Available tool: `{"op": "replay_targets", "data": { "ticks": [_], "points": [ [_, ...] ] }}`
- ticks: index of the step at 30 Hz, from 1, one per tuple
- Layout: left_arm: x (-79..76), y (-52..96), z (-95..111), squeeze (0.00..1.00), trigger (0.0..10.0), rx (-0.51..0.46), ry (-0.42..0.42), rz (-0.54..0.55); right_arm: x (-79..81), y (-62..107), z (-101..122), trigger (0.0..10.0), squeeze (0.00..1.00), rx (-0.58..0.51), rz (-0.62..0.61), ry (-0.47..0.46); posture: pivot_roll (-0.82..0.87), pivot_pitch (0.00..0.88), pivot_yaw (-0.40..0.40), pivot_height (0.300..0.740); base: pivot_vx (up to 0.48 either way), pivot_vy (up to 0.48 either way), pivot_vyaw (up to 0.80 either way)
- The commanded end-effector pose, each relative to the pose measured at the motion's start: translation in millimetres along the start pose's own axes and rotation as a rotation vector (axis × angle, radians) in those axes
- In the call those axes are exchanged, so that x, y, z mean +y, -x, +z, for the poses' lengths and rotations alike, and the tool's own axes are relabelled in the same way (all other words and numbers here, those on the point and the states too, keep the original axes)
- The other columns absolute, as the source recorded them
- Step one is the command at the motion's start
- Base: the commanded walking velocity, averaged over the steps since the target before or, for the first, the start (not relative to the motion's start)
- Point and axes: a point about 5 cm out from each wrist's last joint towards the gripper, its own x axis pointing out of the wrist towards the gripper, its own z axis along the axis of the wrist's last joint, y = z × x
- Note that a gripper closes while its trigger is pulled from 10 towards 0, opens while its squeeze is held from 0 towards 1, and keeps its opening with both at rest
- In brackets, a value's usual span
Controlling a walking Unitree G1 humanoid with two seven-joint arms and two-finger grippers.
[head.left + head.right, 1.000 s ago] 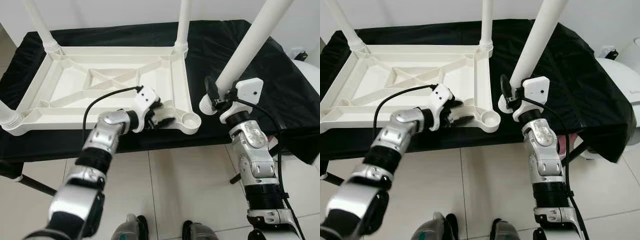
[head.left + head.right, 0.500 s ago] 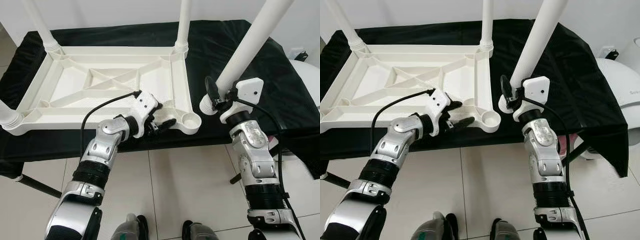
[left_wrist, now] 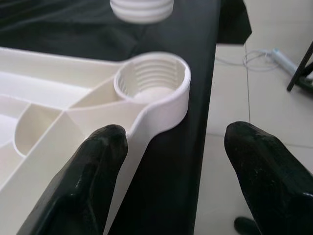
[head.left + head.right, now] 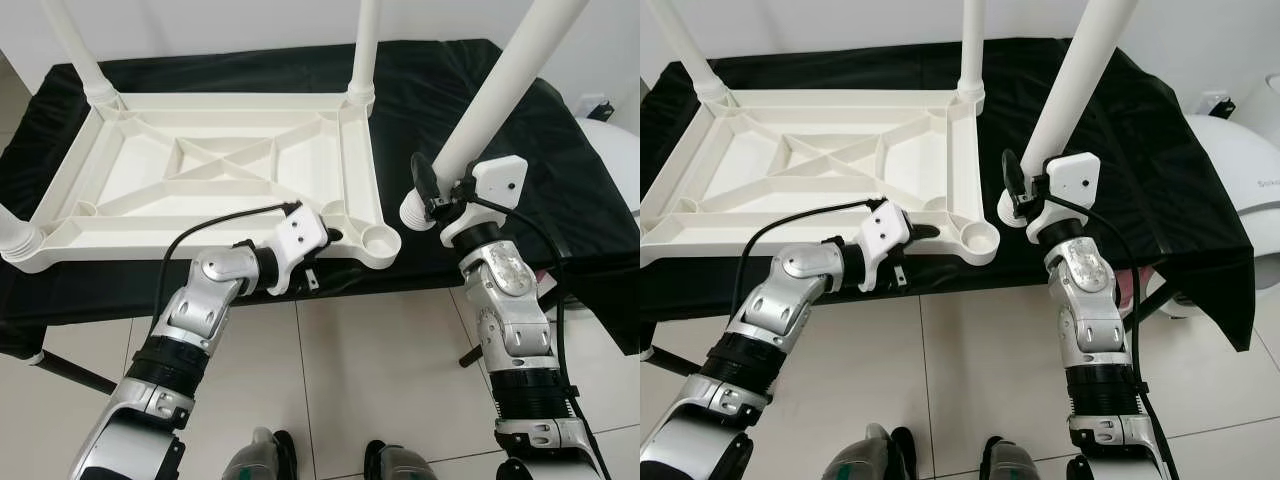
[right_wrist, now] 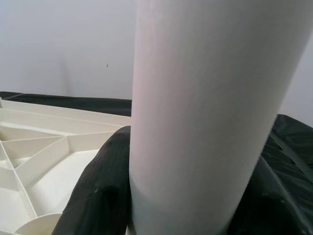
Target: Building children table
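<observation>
In the left eye view, a white tabletop (image 4: pixel 225 180) lay upside down on a black cloth (image 4: pixel 470 100), with 3 legs already standing in its corners: 1 at the far left (image 4: pixel 75 45), 1 at the far right (image 4: pixel 365 45) and 1 at the near left (image 4: pixel 12 228). The near right socket (image 4: pixel 381 240) stood empty. The left gripper (image 4: pixel 308 262) sat at the tabletop's near edge, just beside that socket. The right gripper (image 4: pixel 432 196) clasped the fourth leg (image 4: pixel 495 95), tilted, its threaded end just right of the socket and apart from it.

The right eye view showed a white round appliance (image 4: pixel 1230 185) at the far right.

In the left wrist view, the fingers (image 3: pixel 83 186) were spread wide, 1 against the tabletop's rim and the other off the table's edge over the floor (image 3: pixel 254 88); nothing was held.

In the right wrist view, the leg (image 5: pixel 205 112) was clamped between both black fingers (image 5: pixel 100 191).
</observation>
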Motion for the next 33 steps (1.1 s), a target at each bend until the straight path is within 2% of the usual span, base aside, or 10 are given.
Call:
{"op": "replay_targets", "data": {
  "ticks": [1, 15, 28, 29, 31, 32, 33],
  "points": [
    [0.4, -2.5, -2, 0.00, 10.0, 0.024, -0.023, -0.007, 1.0, -0.3, 5, 10.0, 0.00, -0.018, -0.001, -0.001, -0.12, 0.152, 0.060, 0.740, 0.000, 0.000, 0.00],
    [19.5, -4.9, -11, 0.00, 10.0, 0.141, 0.025, 0.089, -2.1, 2.4, 6, 10.0, 0.00, -0.024, -0.023, 0.006, -0.13, 0.154, 0.074, 0.740, 0.000, 0.000, 0.00],
    [33.4, 0.4, -33, 0.00, 10.0, 0.299, 0.087, 0.169, -1.5, 2.4, 7, 10.0, 0.00, -0.028, -0.026, 0.007, -0.13, 0.154, 0.077, 0.740, 0.000, 0.000, 0.00],
    [33.8, 0.6, -34, 0.00, 8.5, 0.312, 0.089, 0.168, -1.5, 2.4, 7, 10.0, 0.00, -0.028, -0.026, 0.007, -0.13, 0.154, 0.077, 0.740, 0.000, 0.000, 0.00],
    [33.9, 0.7, -35, 0.00, 8.4, 0.320, 0.090, 0.165, -1.5, 2.3, 7, 10.0, 0.00, -0.028, -0.027, 0.008, -0.13, 0.153, 0.077, 0.740, 0.000, 0.000, 0.00],
    [33.6, 0.8, -36, 0.00, 1.7, 0.321, 0.099, 0.162, -1.5, 2.3, 7, 10.0, 0.00, -0.029, -0.027, 0.008, -0.13, 0.153, 0.078, 0.740, 0.000, 0.000, 0.00],
    [33.6, 0.8, -36, 0.00, 1.7, 0.321, 0.099, 0.162, -1.5, 2.3, 7, 10.0, 0.00, -0.029, -0.027, 0.008, -0.13, 0.153, 0.078, 0.740, 0.000, 0.000, 0.00]
  ]
}}
